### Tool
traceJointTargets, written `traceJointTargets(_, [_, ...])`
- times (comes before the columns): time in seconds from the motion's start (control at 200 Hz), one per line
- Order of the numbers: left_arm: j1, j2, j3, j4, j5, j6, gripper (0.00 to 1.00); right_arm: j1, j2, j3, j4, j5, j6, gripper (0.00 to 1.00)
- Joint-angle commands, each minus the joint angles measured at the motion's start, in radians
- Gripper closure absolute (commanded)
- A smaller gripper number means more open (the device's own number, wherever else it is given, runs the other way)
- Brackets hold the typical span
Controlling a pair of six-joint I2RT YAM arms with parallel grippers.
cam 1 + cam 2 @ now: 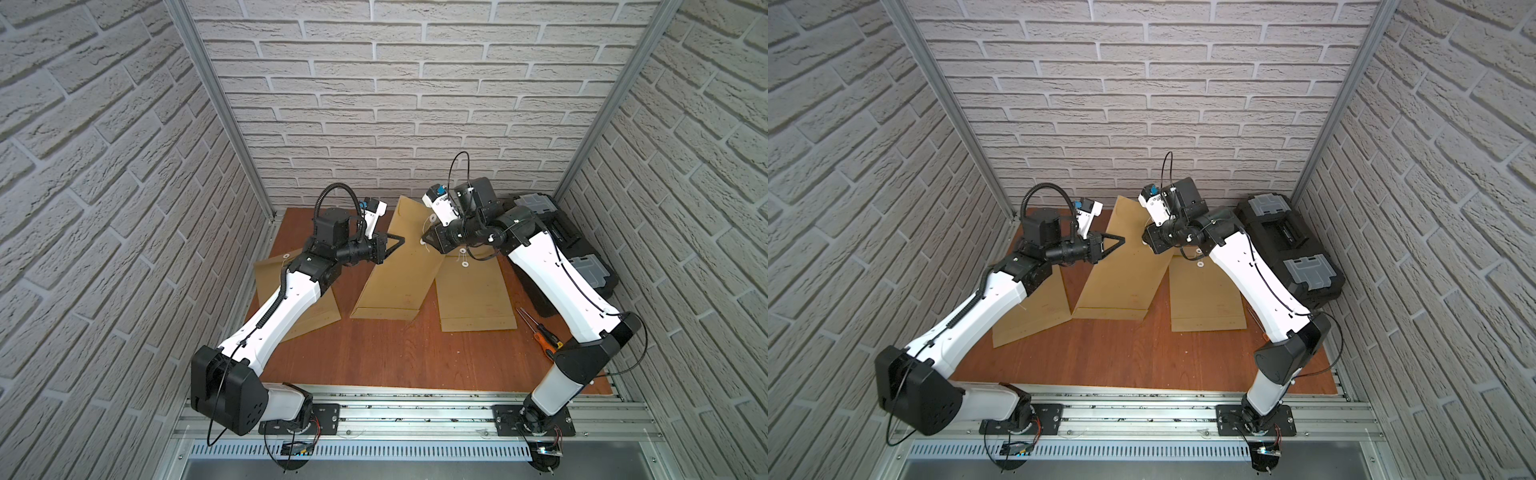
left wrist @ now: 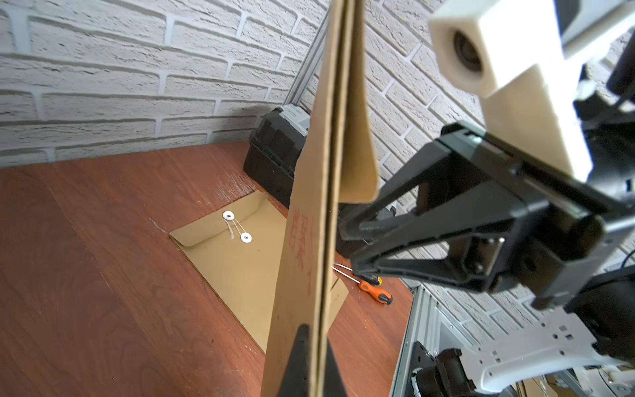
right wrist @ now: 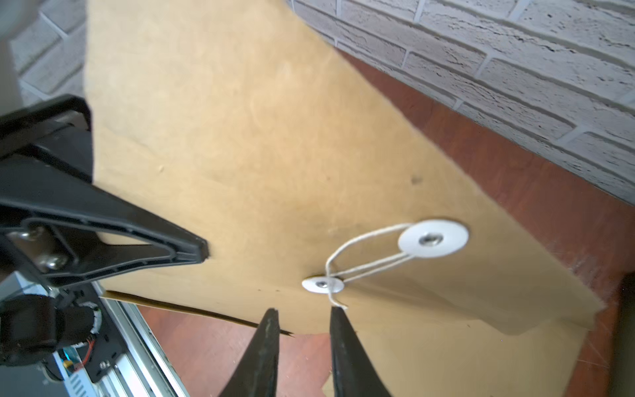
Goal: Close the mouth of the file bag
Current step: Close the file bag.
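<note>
Pinching file bag [image 1: 395,274], left tool [image 1: 401,239]

Bright, flat light; sharp from above, soft up close.
In both top views the brick walls [image 1: 415,83] bow toward the edges, and only faint, soft shadows fall on the table [image 1: 395,353]. Just ahead of the right gripper [image 3: 304,316] the file bag [image 3: 240,154] is smeared with blur, its washers [image 3: 433,239] near glaring. Beyond the left gripper [image 2: 314,343] a white camera mount [image 2: 498,68] blows out, unfocused.
</note>
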Motion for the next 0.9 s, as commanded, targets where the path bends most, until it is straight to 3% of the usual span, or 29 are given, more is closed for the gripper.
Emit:
traceJointTargets(0.0, [0.018,-0.043,-0.004,0.133,-0.029,-0.038,1.00,0.003,-0.088,-0.103,0.189,-0.037,0.086,0.70])
traceJointTargets(0.295, [0.023,-0.042,0.004,0.167,-0.012,-0.078,1.00,-0.004,-0.271,-0.463,0.567,0.056,0.109,0.70])
traceJointTargets(0.48, [0.019,-0.038,0.013,0.173,-0.007,-0.090,1.00,-0.004,-0.313,-0.654,0.840,0.036,0.077,0.70])
traceJointTargets(0.895, [-0.025,-0.019,0.078,0.093,0.030,-0.049,1.00,-0.004,-0.240,-0.683,0.965,0.095,-0.059,0.73])
